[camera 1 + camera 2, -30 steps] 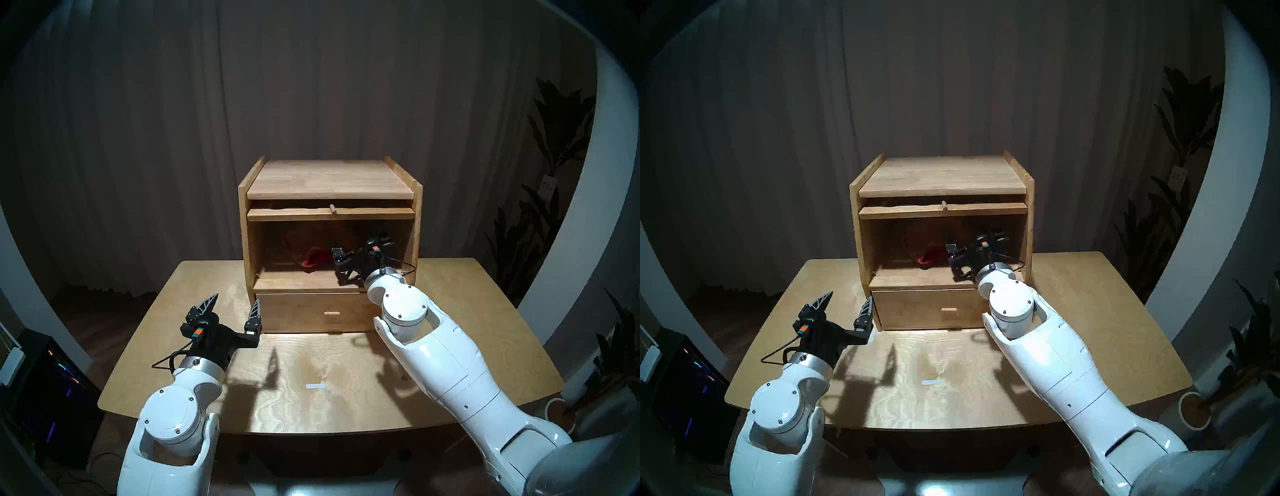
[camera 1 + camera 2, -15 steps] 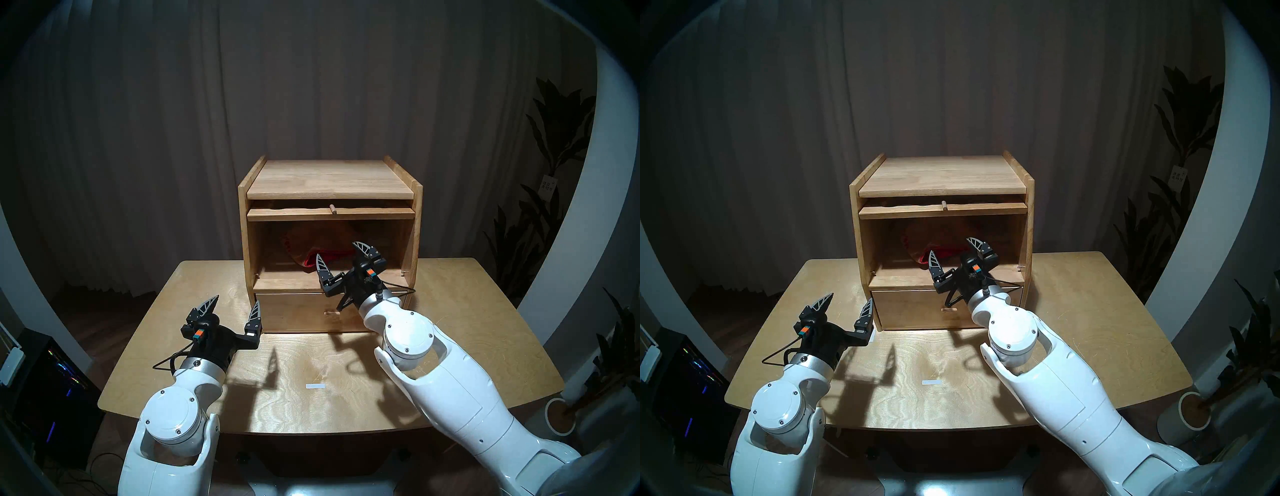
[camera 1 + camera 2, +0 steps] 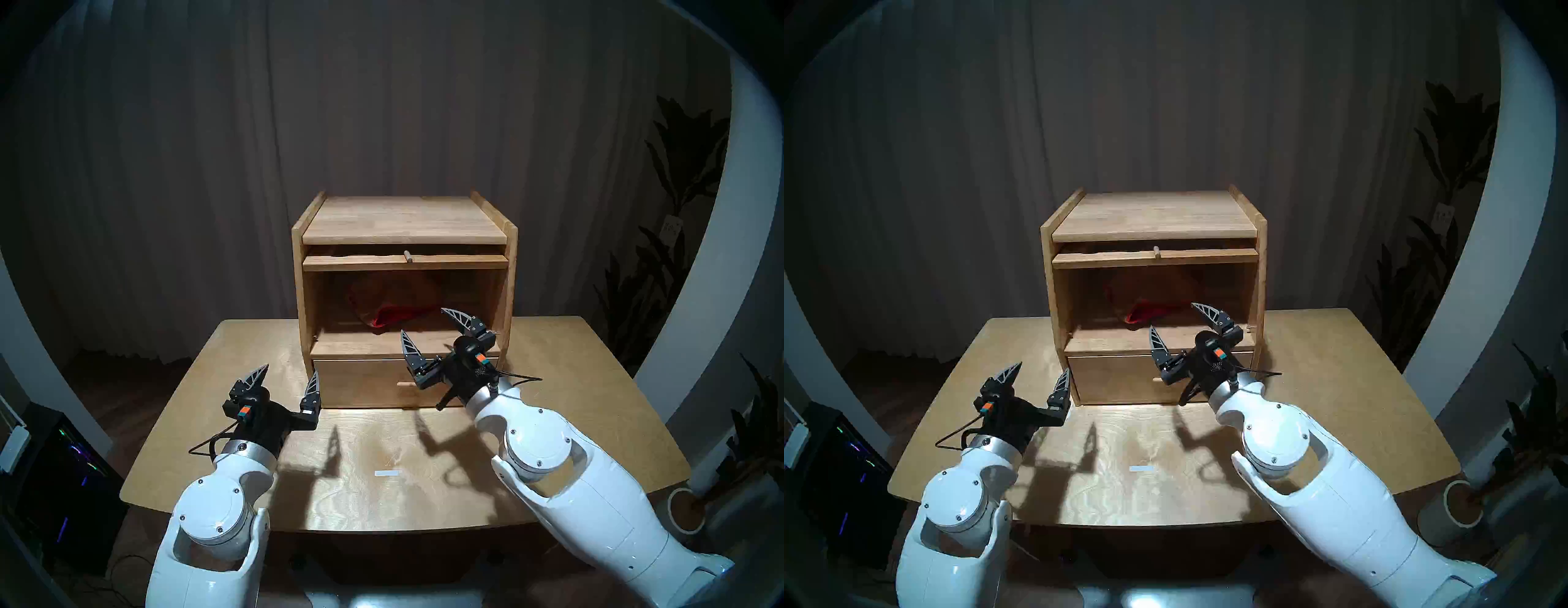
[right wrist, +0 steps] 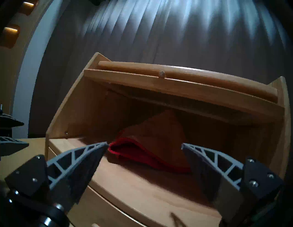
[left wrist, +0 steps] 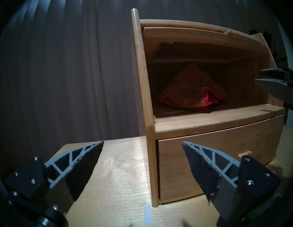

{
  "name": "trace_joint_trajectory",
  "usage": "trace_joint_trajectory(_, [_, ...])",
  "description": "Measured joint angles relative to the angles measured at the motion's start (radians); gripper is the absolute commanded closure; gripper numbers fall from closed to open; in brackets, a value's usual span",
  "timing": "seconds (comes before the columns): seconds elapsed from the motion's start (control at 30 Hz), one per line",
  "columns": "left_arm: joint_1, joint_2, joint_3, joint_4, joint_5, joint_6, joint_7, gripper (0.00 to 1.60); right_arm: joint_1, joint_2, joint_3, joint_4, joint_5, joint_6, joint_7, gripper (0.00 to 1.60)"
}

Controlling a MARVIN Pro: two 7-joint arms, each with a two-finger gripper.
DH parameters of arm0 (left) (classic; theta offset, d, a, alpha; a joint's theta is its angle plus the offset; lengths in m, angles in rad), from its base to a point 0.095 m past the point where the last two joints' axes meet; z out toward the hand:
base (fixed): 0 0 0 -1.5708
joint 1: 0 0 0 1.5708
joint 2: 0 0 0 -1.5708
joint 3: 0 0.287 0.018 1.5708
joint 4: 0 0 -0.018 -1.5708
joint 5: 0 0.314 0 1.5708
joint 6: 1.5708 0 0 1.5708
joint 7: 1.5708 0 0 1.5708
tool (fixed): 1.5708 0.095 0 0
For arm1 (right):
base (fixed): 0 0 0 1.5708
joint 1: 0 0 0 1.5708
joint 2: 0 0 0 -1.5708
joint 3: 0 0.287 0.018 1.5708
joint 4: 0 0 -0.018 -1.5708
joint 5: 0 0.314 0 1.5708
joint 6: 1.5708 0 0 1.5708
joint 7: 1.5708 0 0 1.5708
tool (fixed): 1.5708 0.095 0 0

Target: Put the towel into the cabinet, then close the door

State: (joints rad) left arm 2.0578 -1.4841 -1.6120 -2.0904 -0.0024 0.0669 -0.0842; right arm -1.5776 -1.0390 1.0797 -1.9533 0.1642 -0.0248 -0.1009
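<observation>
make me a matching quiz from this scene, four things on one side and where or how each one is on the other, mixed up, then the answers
Things
1. towel
2. door
3. left gripper
4. right gripper

States
A. open, empty, in front of the cabinet opening, right of centre
B. crumpled inside the big compartment
C. open, empty, low over the table by the cabinet's left front corner
D. lifted up flat under the cabinet top, peg knob facing out

Pairs: 1-B, 2-D, 3-C, 4-A
</observation>
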Motion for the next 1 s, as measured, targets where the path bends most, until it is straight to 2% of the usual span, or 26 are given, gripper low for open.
trace_joint_trajectory(0.23, [0.0,0.0,0.0,0.006,0.0,0.0,0.0,0.0,-0.048,0.056,0.05,-0.076,0.004,-0.033,0.005,0.0])
trace_joint_trajectory(0.53, [-0.001,0.0,0.0,0.014,0.0,0.0,0.0,0.0,-0.097,0.119,0.161,-0.163,0.017,-0.09,-0.017,0.0])
trace_joint_trajectory(1.0, [-0.002,0.0,0.0,0.023,0.0,0.0,0.0,0.0,-0.169,0.18,0.353,-0.191,0.042,-0.148,-0.078,0.0])
